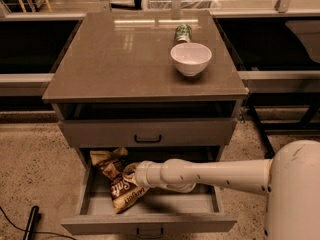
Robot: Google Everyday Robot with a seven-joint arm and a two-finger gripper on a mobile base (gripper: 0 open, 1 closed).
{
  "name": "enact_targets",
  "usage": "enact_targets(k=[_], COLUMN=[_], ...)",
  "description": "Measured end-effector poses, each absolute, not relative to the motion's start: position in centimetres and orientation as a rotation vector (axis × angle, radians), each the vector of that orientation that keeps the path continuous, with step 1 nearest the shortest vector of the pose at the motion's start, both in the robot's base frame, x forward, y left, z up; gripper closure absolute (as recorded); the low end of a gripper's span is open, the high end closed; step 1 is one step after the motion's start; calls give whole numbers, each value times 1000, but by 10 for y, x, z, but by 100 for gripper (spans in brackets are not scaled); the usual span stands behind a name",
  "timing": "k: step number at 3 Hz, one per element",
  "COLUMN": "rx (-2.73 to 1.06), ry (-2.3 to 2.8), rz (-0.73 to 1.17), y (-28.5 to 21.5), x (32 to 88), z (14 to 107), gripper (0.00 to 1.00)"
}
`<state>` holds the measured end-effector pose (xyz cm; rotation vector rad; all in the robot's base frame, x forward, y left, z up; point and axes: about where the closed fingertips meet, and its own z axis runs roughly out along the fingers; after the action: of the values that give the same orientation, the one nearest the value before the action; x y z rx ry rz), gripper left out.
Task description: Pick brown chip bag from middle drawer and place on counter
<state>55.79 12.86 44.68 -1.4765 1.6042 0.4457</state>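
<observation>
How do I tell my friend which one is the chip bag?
Find the glossy grey-brown counter, then look into the open middle drawer beneath. At its left lies the brown chip bag, with the gripper at its right side. It's the only crinkly thing: dark brown with white script, unlike the smooth white bowl above.

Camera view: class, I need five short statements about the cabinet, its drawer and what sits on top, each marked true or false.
1. The brown chip bag lies on the counter. False: it lies in the open middle drawer.
2. A white bowl stands on the counter. True.
3. The claw is down inside the middle drawer, at the bag. True.
4. The green can sits inside the bowl. False: it stands on the counter behind the bowl.
5. The middle drawer is pulled out. True.
</observation>
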Motion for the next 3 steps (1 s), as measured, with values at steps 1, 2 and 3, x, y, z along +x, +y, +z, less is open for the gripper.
enact_targets(k=[1,2,3], rx=[-1459,-1462,-1474], ry=[1483,1388,1382], rz=[483,567,585], y=[130,132,135], x=[560,555,550], z=[455,459,458], gripper=[100,100,81])
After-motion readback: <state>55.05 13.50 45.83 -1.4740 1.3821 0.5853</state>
